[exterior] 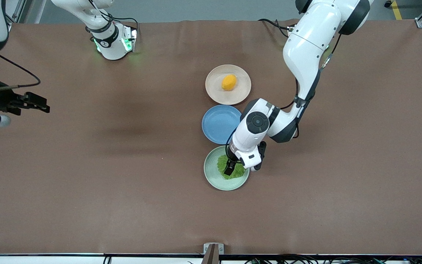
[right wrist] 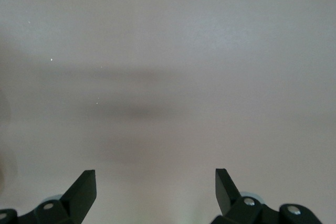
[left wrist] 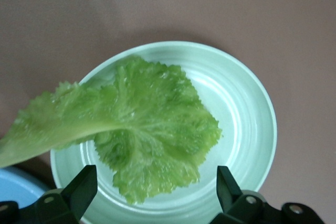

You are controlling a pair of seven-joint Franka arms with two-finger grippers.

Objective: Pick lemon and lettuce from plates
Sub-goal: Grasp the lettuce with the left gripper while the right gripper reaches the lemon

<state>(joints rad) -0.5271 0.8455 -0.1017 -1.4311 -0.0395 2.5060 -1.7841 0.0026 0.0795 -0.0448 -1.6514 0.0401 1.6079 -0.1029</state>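
The lettuce [exterior: 237, 171] lies on the pale mint green plate [exterior: 213, 176], the plate nearest the front camera. My left gripper [exterior: 230, 168] hangs just over the leaf, open, its fingers on either side of the leaf's edge. In the left wrist view the crinkled lettuce [left wrist: 152, 129] covers the mint plate [left wrist: 247, 124], its paler stem end hanging over the rim, and the left gripper [left wrist: 156, 187] is open and empty. The lemon [exterior: 229, 82] sits on the beige-cream plate [exterior: 214, 90], farther from the front camera. My right gripper [exterior: 35, 103] moves open and empty over bare table at the right arm's end.
An empty blue plate [exterior: 218, 124] lies between the two task plates, partly under the left arm's wrist; its edge shows in the left wrist view [left wrist: 16, 184]. The brown table [exterior: 104, 165] spreads around the plates. The right wrist view shows only bare table [right wrist: 168, 77].
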